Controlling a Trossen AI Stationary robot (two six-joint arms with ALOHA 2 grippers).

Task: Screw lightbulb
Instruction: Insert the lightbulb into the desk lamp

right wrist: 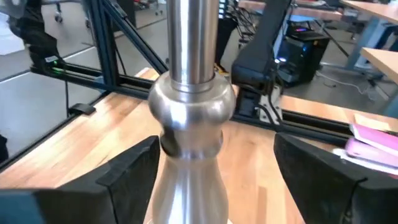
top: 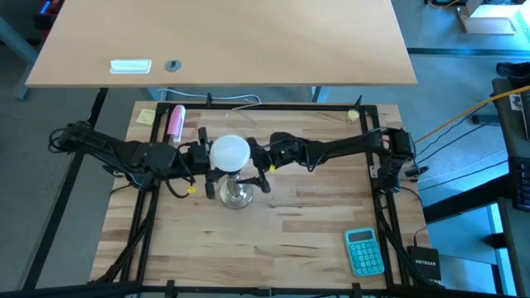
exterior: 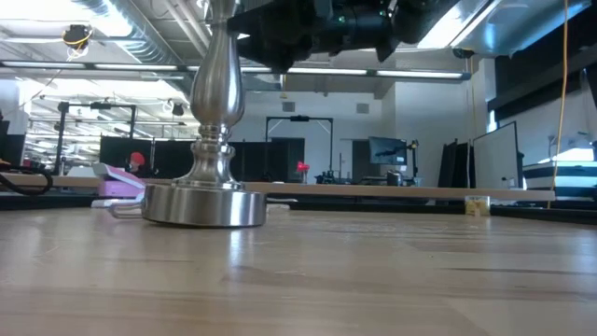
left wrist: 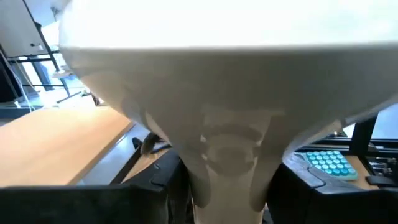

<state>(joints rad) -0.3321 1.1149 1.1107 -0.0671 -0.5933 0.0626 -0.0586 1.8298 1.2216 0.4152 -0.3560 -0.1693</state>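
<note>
The white frosted lightbulb [top: 229, 151] stands upright on top of the shiny metal socket stand [top: 236, 194], whose round base [exterior: 205, 205] rests on the wooden table. My left gripper [top: 209, 159] comes from the table's left and is shut on the bulb, which fills the left wrist view [left wrist: 217, 74]. My right gripper [top: 260, 165] comes from the table's right and is open. Its two fingers stand either side of the stand's stem [right wrist: 193, 112], lower than the bulb. In the low view only my right gripper shows, as a dark shape at the top [exterior: 317, 28]. My left gripper holds the bulb by its narrow neck [left wrist: 230, 168], below the globe, pinched between the two fingers [left wrist: 165, 186]. The fingers come level from the table's left. The bulb stands upright with its globe up, over the stand's top; where neck and socket meet is hidden.
A teal calculator [top: 364, 251] lies at the near right and a black box [top: 425, 266] beyond the frame rail. A pink object [top: 175, 122] and a yellow note [top: 146, 116] lie at the far left. Black frame rails [top: 377, 165] border the table.
</note>
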